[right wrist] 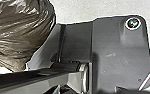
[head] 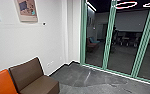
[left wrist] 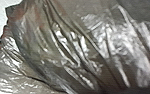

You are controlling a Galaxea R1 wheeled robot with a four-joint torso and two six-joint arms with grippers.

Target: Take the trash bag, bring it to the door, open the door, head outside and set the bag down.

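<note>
- Trash bag large in both wrist views
- Grip state: can't tell, either arm
- Green-framed glass panels at 1 o'clock
- Brown chair 11 o'clock, orange chair 10

Dark grey plate, pale-ringed round fitting, dark bar

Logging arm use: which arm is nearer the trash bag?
Left, by the looks. The trash bag is right up against the left wrist camera's view; the right wrist camera sees it from farther off, beside the robot's dark plate.
</note>
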